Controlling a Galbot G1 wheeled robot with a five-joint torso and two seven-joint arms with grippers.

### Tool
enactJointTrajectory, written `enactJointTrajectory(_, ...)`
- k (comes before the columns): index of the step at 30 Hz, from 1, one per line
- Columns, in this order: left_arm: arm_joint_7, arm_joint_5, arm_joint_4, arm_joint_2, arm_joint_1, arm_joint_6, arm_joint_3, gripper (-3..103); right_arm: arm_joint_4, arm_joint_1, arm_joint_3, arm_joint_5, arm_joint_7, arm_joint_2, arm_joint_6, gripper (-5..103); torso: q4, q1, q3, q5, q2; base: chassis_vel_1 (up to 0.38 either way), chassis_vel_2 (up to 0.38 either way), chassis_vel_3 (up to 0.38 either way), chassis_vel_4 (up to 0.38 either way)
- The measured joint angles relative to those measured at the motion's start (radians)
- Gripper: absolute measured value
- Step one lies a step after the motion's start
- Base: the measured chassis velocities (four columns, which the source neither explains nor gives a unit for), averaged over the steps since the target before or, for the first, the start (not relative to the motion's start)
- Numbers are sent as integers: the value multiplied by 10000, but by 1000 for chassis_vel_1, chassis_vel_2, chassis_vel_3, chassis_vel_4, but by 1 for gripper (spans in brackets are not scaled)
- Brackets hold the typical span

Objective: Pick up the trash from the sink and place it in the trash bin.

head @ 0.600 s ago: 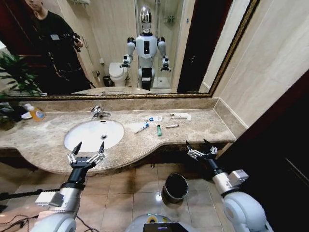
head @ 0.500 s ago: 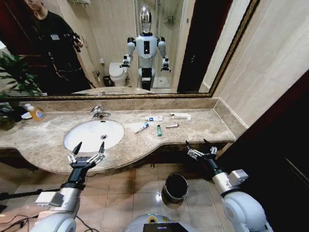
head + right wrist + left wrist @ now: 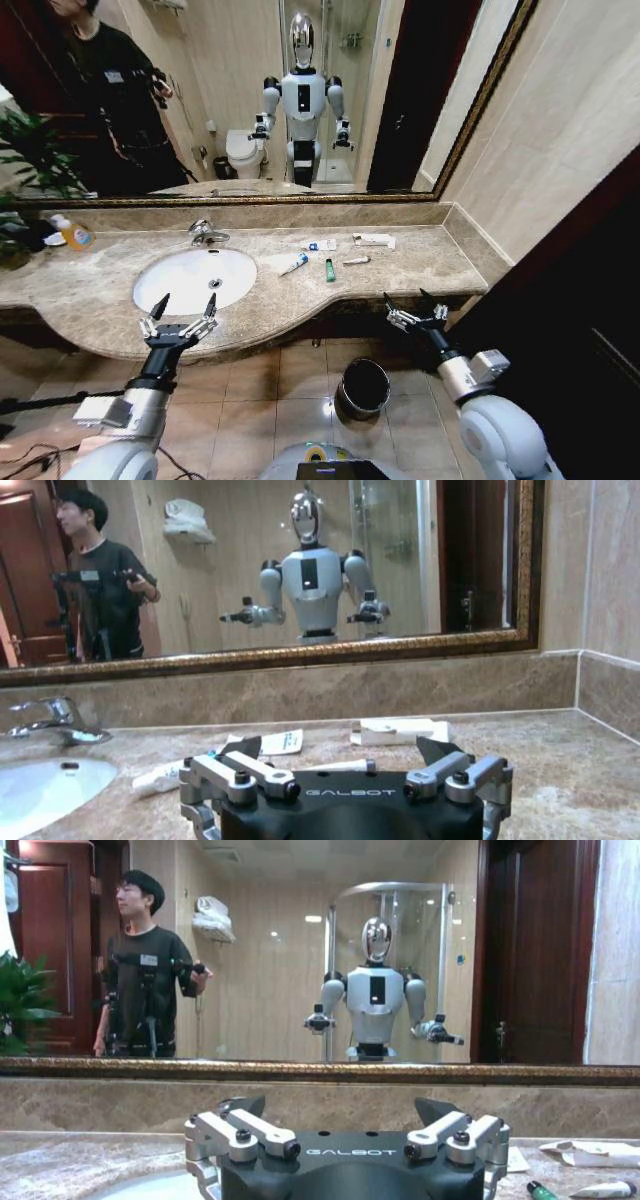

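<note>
A: Start with the big things. What has changed in the last half second?

B: Almost nothing. The desk [image 3: 420, 262], the marble slab under the mirror, sits where it was, and the sink [image 3: 190, 280] on its left half is bare white inside. The trash bin [image 3: 364, 387] stands on the floor tiles near the robot, below the desk's front edge and a little right of centre.

A: And the arms?

B: The left gripper [image 3: 178, 322] hovers at the near rim of the sink, fingers spread apart and empty, just as before. The right gripper [image 3: 416, 312] hangs off the near right edge of the desk, fingers also apart and empty; it has crept a touch toward the left, no more.

A: So where is the trash?

B: All of it lies on the desk to the right of the sink, not in the basin. Far right is the flat white packet [image 3: 374, 240], then the white-blue packet [image 3: 321, 245] to its left. Nearer the robot lie the white tube [image 3: 294, 264] with its blue cap, the green stick [image 3: 330, 269], and the thin white stick [image 3: 356, 260].

A: What does that mean for the job?

B: I'd judge it has barely begun: nothing is gripped and no litter shows in the bin. The right gripper's small drift suggests the reach is only starting.
</note>
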Motion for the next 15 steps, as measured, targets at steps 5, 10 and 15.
enactJointTrajectory(5, 0, 0, 0, 0, 0, 0, 0, 100, -236, 430, -162, 18, 13, 110, -136, 100, 1, 1, 1, 1, -1, 0, 0, 0, 0)
enactJointTrajectory(10, 0, 0, 0, 0, 0, 0, 0, 100, -195, 543, -249, 15, 14, 125, -282, 100, 1, 0, 0, 0, 0, 0, 0, 0, 0)
enactJointTrajectory(15, 0, 0, 0, 0, 0, 0, 0, 100, -206, 589, -250, 9, 13, 107, -307, 100, 1, 1, 1, 0, 0, 0, 0, 0, 0)
